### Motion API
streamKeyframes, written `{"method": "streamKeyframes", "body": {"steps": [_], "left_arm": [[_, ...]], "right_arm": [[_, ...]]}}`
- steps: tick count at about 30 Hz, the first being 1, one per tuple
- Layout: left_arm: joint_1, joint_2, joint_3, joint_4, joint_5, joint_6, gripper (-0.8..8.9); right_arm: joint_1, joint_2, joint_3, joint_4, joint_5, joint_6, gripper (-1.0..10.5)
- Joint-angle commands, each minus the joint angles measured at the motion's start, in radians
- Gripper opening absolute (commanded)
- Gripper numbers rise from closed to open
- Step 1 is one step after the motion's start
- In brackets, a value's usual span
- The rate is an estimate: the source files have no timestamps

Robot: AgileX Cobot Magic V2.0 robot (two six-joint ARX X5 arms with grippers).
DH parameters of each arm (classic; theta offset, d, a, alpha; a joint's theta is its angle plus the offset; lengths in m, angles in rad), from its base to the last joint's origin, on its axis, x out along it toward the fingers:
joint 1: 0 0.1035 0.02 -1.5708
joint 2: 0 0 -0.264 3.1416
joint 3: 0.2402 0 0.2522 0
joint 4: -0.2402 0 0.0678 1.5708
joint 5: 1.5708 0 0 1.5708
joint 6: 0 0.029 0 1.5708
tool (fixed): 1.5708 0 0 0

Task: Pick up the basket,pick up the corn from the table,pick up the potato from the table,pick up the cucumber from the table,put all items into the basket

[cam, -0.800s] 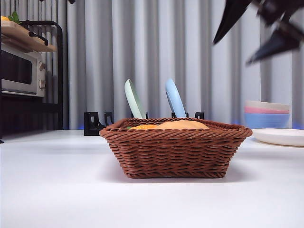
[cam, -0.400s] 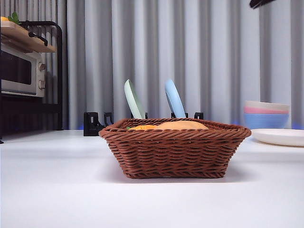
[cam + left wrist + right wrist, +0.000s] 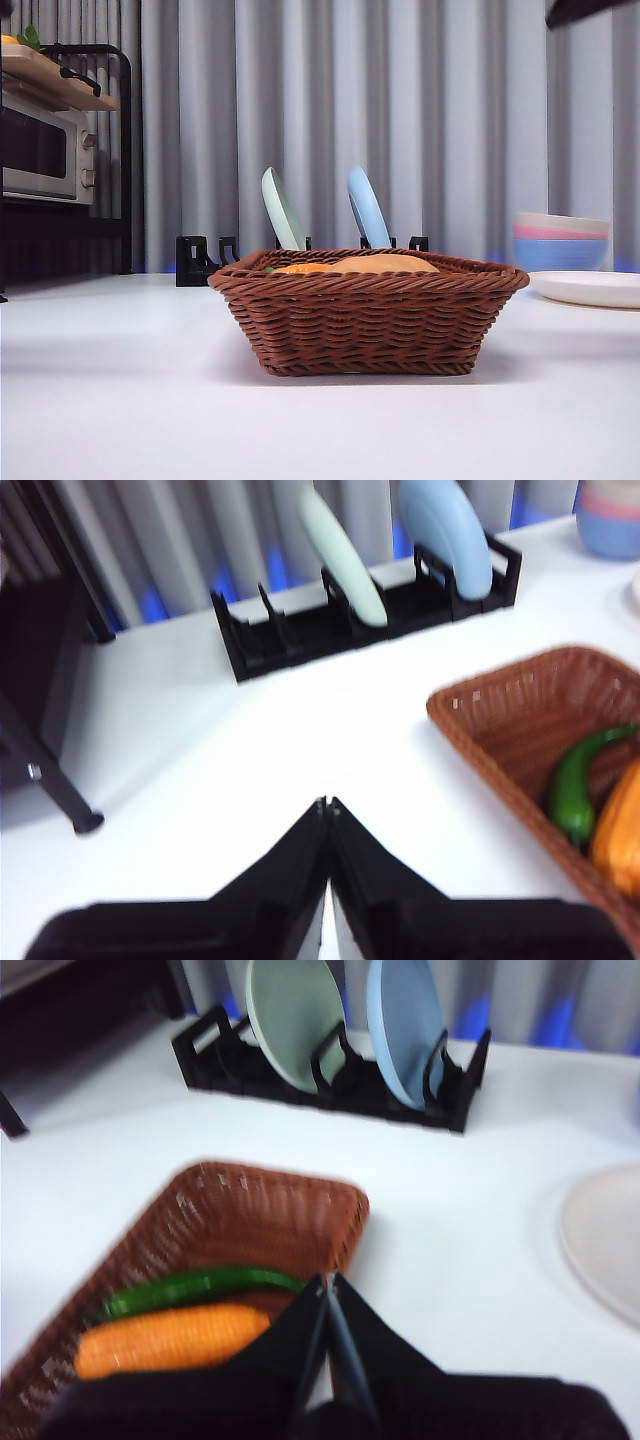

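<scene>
The glossy green cucumber and bumpy orange corn lie parallel in the wicker basket, lengthwise. Both hands (left hand, right hand) are clenched, empty, above it.

The basket sits at the centre of the frame on the white table, with orange-yellow corn and the tan potato just showing above its braided rim. Behind it stand a green plate and a blue plate. Stacked bowls sit at right, an oven at left
</scene>
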Motion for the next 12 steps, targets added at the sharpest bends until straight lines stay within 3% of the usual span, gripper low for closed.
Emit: {"method": "streamKeyframes", "body": {"steps": [1,6,12], "left_arm": [[0.001,-0.090,-0.087,0.027,0.002,-0.027,-0.09],[0.002,-0.134,-0.108,-0.011,-0.007,-0.048,-0.03],[0.002,-0.114,-0.108,-0.051,-0.005,-0.049,-0.03]], "right_arm": [[0.010,-0.078,-0.092,0.024,0.022,0.010,-0.2],[0.004,-0.101,-0.112,-0.027,0.026,0.107,0.0],[0.003,-0.100,-0.110,-0.031,0.021,0.106,0.0]]}}
